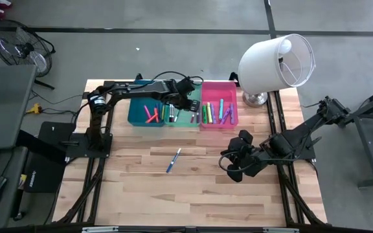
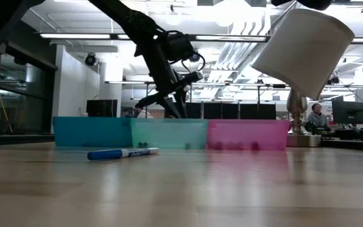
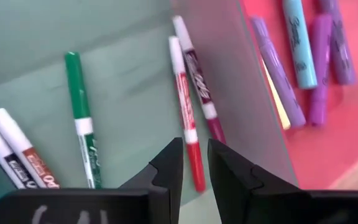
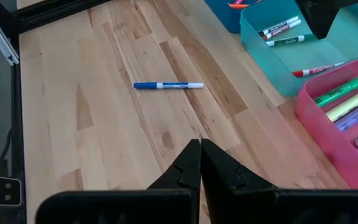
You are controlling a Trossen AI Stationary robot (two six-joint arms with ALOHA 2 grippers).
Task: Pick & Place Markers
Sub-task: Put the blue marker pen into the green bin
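My left gripper (image 1: 192, 102) (image 3: 194, 155) hangs over the mint green bin (image 1: 181, 118) (image 2: 169, 133), open by a narrow gap. Under its fingertips a red marker (image 3: 185, 112) lies flat on the bin floor beside a maroon one (image 3: 199, 87), a green one (image 3: 81, 118) and two white ones (image 3: 17, 149). The pink bin (image 1: 219, 120) holds purple, teal, green and yellow markers (image 3: 303, 43). Pink and orange markers (image 1: 151, 114) lie in the blue bin (image 1: 135, 113). One blue marker (image 1: 174, 160) (image 4: 168, 85) lies flat on the table. My right gripper (image 1: 233, 165) (image 4: 199, 152) waits shut over the table's right side.
The three bins stand side by side along the table's far edge. A white lamp (image 1: 276, 59) stands at the far right corner, close to the pink bin. Bare wood (image 1: 193, 188) spreads across the near half. A person (image 2: 317, 115) sits in the room behind.
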